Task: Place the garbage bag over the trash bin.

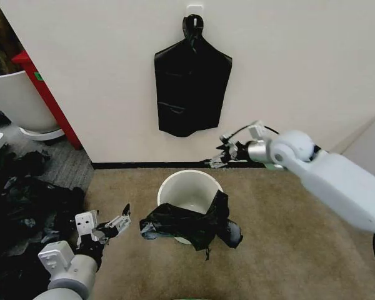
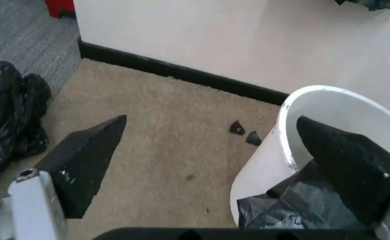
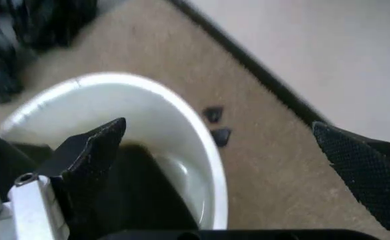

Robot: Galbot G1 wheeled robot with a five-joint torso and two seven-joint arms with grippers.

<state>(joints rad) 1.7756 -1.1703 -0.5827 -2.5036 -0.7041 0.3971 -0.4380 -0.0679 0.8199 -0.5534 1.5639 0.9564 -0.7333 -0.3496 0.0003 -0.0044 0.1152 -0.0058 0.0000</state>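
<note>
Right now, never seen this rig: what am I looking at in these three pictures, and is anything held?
It is a wheeled robot with two arms. One picture comes from its head camera, looking down at the carpet; the other two come from cameras on each wrist, so the dark wedges in them are that arm's own fingers.

On the carpet by the wall stands the small round off-white plastic trash bin. The thin glossy black plastic garbage bag hangs crumpled over its near rim, not spread around the opening.

The left gripper hovers open, low beside the bin. The right gripper hovers open by the wall beyond the bin. Neither holds anything.

A flat black bag bundle hangs on the wall.
</note>
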